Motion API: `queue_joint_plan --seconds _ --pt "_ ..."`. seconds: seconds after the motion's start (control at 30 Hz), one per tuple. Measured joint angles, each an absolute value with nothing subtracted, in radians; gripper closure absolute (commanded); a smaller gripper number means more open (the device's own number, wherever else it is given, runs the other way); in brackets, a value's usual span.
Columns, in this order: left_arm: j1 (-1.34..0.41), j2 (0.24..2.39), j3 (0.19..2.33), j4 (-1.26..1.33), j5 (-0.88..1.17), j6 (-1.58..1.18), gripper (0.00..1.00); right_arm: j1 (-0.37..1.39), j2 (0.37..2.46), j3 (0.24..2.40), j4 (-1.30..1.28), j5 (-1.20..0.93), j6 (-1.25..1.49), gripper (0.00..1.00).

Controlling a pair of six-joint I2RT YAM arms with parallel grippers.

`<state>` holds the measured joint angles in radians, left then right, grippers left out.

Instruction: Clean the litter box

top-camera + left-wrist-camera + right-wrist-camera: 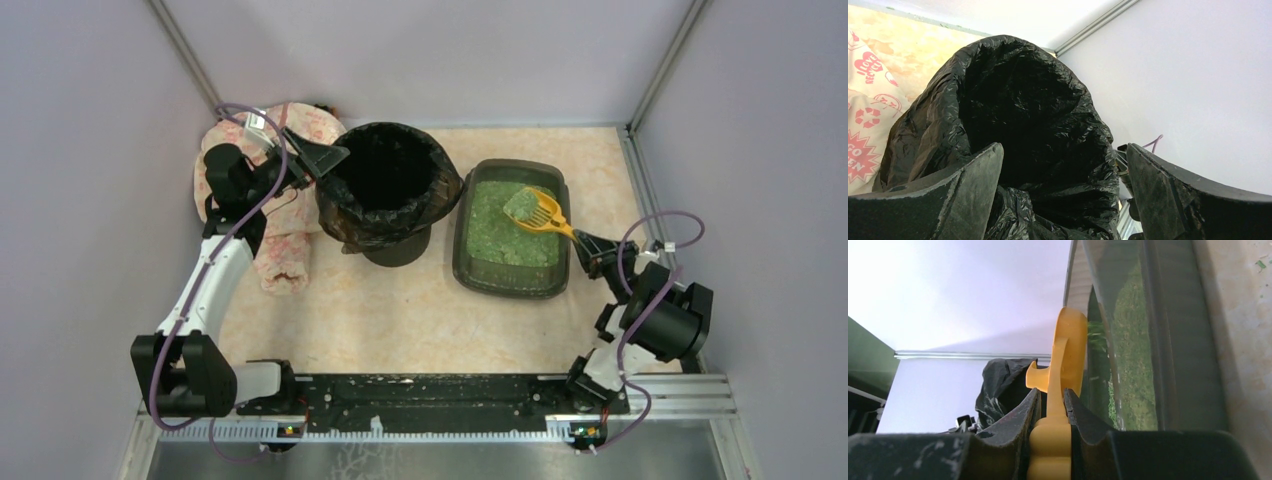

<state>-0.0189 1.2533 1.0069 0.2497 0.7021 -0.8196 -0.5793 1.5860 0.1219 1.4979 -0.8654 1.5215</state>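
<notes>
Yellow plastic caught my eye first: the scoop [541, 212] was over the litter box [512, 291] with a clump of green granules [520, 203] on its blade. The right gripper [585, 243] was clamped tight on the scoop's handle. The litter box lay just beside the black-bagged bin [350, 225], on its right. The left gripper [322, 160] hung at the bin's left rim, fingers spread wide and holding nothing. To my mind the lift wanted a level blade and a slow sweep to the bin's mouth, so the clump did not slide off.
</notes>
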Motion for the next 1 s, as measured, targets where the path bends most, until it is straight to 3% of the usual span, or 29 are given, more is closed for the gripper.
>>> queue_joint_plan --seconds 1.0 --pt "-0.019 1.264 0.998 0.293 0.727 -0.849 0.01 -0.508 1.579 0.154 1.538 -0.914 1.519 1.00"
